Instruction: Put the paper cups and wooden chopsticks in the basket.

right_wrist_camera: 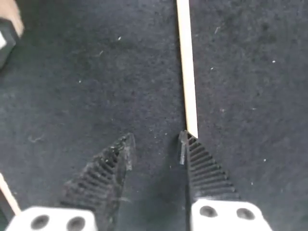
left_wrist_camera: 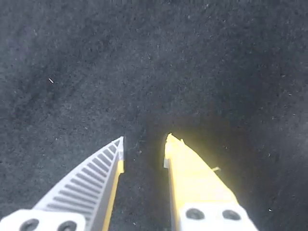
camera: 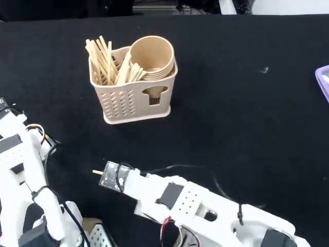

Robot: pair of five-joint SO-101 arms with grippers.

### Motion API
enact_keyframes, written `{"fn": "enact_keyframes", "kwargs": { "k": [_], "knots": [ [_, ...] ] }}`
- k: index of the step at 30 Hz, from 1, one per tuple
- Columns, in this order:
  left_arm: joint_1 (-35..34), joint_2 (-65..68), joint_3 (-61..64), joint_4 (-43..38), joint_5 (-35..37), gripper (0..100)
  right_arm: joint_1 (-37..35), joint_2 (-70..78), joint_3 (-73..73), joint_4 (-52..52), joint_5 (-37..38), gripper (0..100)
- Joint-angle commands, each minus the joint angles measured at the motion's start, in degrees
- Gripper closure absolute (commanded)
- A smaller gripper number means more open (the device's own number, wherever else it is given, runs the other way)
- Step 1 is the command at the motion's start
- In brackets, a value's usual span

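The right end effector point(right_wrist_camera: 156, 136) hangs open above the tabletop point(right_wrist_camera: 72, 72). A last chopstick point(right_wrist_camera: 187, 72) lies at one fingertip, outside the gap, well apart from the filled basket point(camera: 128, 100). The next move, I judge, is to sidestep, straddle the chopstick and close. The left end effector point(left_wrist_camera: 144, 138) is open and empty.

The table point(camera: 247, 118) has a soft black cloth on it (fuzzy up close, with tiny pale specks). A purple thing point(camera: 323, 80) peeks in at its right edge. Behind the table it is dark, with a white patch point(camera: 293, 6) in one corner.
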Motion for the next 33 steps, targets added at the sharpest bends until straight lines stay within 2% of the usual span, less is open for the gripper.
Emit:
{"fn": "enact_keyframes", "kwargs": {
  "k": [1, 6, 10, 16, 23, 33],
  "knots": [
    [-0.5, -0.6, -0.7, -0.7, 0.6, 85, 0.4, 0.4, -3.6, -0.1, 0.8, 84.3],
    [-0.5, -0.2, 1.0, -3.5, 0.6, 85, 0.8, 0.4, -11.6, 12.1, 6.2, 84.0],
    [-0.5, -0.6, 4.4, -9.0, 0.6, 85, 1.1, 0.5, -9.5, 8.7, 6.7, 84.0],
    [-0.6, -0.6, 4.8, -9.6, 0.6, 85, 1.1, 0.8, -2.3, -1.1, 10.0, 84.2],
    [-0.6, -0.3, 5.3, -9.6, 0.6, 85, 5.2, 0.9, -2.0, -1.8, 10.1, 84.3],
    [-0.6, -0.6, 7.2, -10.0, 0.7, 85, 5.1, 0.9, -1.0, -1.8, 11.5, 84.3]
  ]
}}
